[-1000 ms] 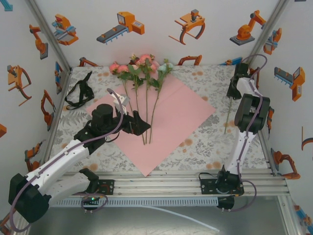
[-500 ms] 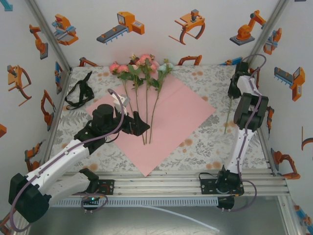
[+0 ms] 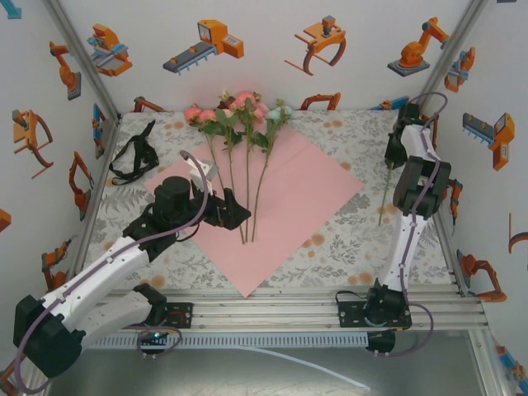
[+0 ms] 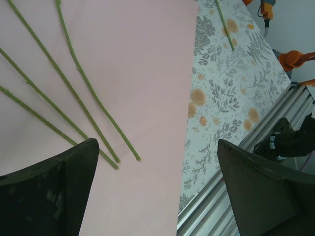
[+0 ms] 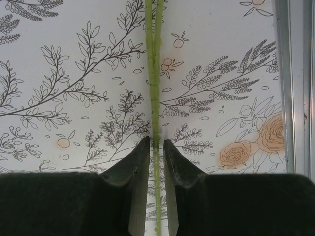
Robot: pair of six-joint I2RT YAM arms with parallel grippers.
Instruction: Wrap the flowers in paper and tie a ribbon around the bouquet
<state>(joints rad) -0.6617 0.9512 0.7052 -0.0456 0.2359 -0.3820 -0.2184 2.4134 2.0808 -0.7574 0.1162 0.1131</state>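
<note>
Closing on stray stalk (image 5: 152, 73) by right edge of desk (image 3: 355, 239): right fingers (image 5: 142, 155) not yet gripping it, likely for joining others. Flowers (image 3: 239, 111) lying on paper (image 3: 305, 190) mid-desk. Left fingers (image 3: 237, 214) hovering released beside stalk ends.

The right half of the large pale pink paper sheet (image 3: 318, 186) lies bare, open to a hand. Four thin green flower stalks (image 3: 247, 186) cross its left half, and the wide-open left hand (image 3: 239, 213) hangs just beside their cut ends. A limp black ribbon (image 3: 134, 155) takes the counter's (image 3: 355, 235) far-left corner. Near the right rail lies a lone green stalk (image 5: 153, 73), between the right hand's closing fingers. The counter between it and the paper is free.
</note>
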